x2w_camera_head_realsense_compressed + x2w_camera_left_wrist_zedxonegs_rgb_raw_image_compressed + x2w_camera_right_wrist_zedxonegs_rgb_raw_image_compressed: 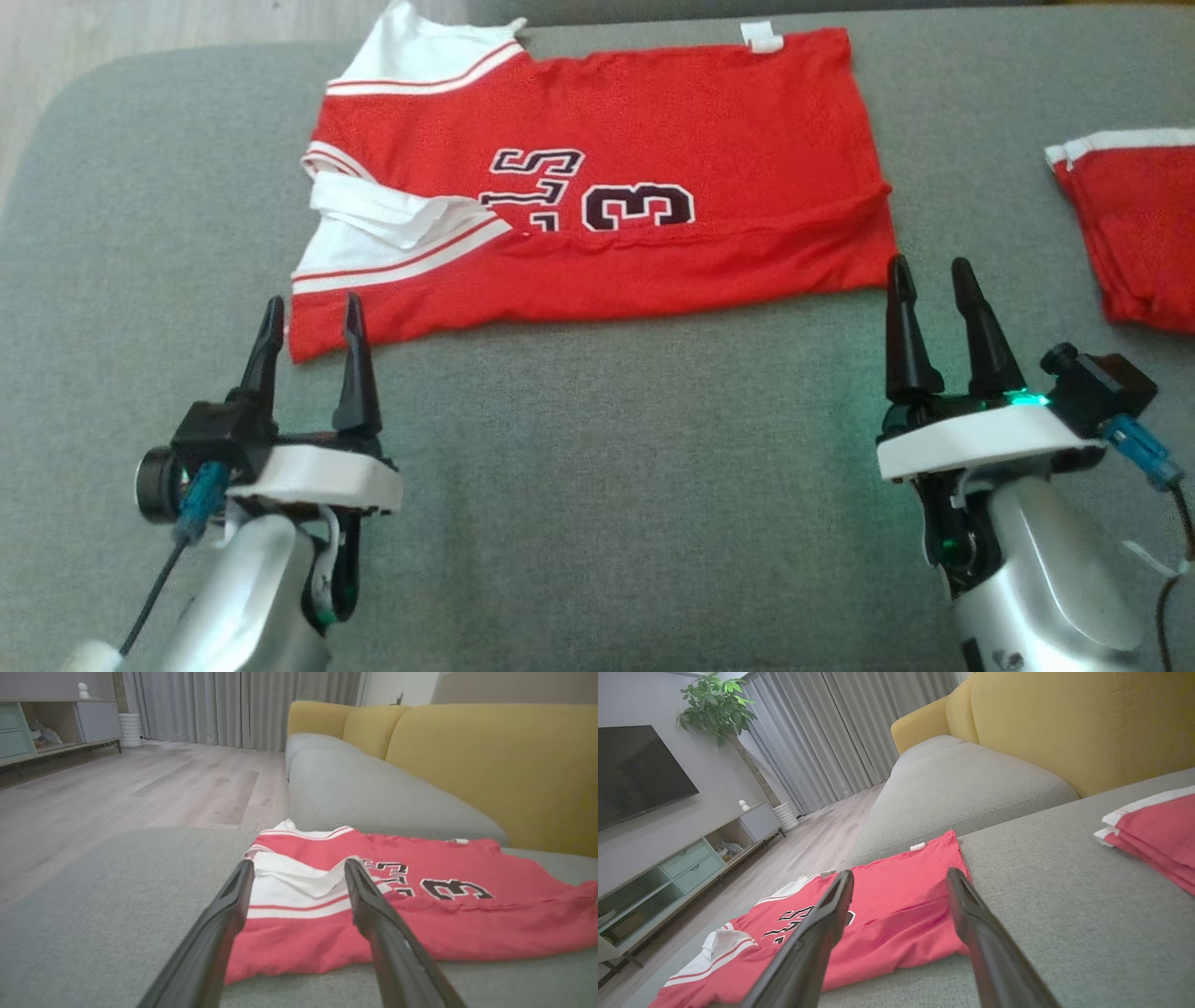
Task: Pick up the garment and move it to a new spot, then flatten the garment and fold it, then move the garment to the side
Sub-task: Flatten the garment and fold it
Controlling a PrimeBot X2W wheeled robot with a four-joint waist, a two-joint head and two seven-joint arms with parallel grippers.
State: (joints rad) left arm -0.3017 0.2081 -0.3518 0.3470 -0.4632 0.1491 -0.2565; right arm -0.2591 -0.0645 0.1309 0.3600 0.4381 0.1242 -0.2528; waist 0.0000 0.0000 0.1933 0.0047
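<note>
Black and tapered, the fingers of the left pincer (313, 303) stand spread wide with nothing between them, their tips at the near left corner of the garment (653, 140). Whether they touch the cloth cannot be told. The right pincer (931, 264) is just as wide and just as empty, its tips just beside the near right corner, where the hem ends. The garment, a red jersey with white sleeves and dark lettering, lies crosswise on the grey sofa cushion (597, 467). Its collar and sleeves are toward the robot's left and its hem toward the right. Its near long side is folded over onto itself, so a straight doubled edge runs from one pincer to the other. Its far edge lies close to the back seam of the cushion, with a small white tag there. Bare grey cushion spreads wide between the two arms on the near side. A narrower bare strip separates the hem from a second folded red piece (1139, 224) at the right. To the left the cushion rounds off, with wooden floor (117, 788) beyond, and the yellow backrest (490, 765) rises behind.
</note>
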